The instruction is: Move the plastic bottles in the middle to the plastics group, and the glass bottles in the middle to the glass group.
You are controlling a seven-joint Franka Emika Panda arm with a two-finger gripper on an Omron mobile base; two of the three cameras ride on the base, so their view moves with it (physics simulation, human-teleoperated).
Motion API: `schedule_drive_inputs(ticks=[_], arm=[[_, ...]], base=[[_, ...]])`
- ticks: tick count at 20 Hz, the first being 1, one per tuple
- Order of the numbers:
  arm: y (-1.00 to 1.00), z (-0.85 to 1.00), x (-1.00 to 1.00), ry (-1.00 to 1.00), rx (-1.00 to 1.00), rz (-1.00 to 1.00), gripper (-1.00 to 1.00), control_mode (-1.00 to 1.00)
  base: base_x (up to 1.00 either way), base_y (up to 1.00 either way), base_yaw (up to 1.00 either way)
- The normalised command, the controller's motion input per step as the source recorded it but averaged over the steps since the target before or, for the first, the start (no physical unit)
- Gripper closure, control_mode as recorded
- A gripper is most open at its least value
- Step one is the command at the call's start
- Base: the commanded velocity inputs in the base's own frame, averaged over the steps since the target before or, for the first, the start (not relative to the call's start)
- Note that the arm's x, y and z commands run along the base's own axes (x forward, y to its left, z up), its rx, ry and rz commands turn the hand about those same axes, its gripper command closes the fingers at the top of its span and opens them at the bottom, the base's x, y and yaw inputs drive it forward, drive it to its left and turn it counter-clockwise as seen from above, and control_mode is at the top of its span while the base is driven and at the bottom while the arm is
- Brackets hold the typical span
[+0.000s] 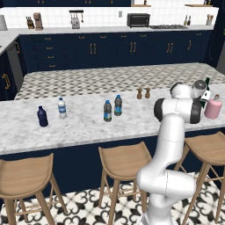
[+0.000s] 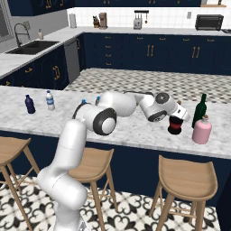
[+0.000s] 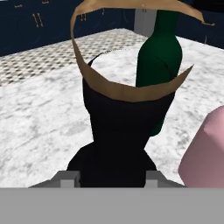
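My gripper (image 2: pixel 179 113) is shut on the neck of the dark, nearly black glass bottle (image 2: pixel 174 126) with the red label band, at the counter's right end. In the hand view that black bottle (image 3: pixel 116 131) stands between my fingertips (image 3: pixel 70 178), with the green bottle (image 3: pixel 159 57) just behind it and the pink bottle (image 3: pixel 205 153) to its right. The green bottle (image 2: pixel 199 109) and pink bottle (image 2: pixel 201 130) stand close by on the right. Two grey-tinted plastic bottles (image 1: pixel 107 110) (image 1: pixel 118 105) stand mid-counter. The navy bottle (image 1: pixel 42 116) and the pale water bottle (image 1: pixel 62 108) stand at the left.
Two small brown shakers (image 1: pixel 143 93) stand behind the middle bottles. Wooden stools (image 1: pixel 124 160) line the front of the marble counter (image 1: pixel 79 132). A sink (image 2: pixel 31 46) lies at the far left, and an oven (image 1: pixel 138 19) sits on the back counter.
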Motion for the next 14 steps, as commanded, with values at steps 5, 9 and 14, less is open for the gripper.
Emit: schedule_drive_inputs(ticks=[5,9,14], arm=[[0.00,0.00,0.00,0.00,0.00,-0.04,1.00,-1.00],[0.00,0.00,0.00,0.00,0.00,0.00,-1.00,-1.00],[0.00,0.01,0.00,0.00,-0.01,0.00,-1.00,-1.00]], base=[[0.00,0.00,0.00],[0.00,0.00,0.00],[0.00,0.00,0.00]])
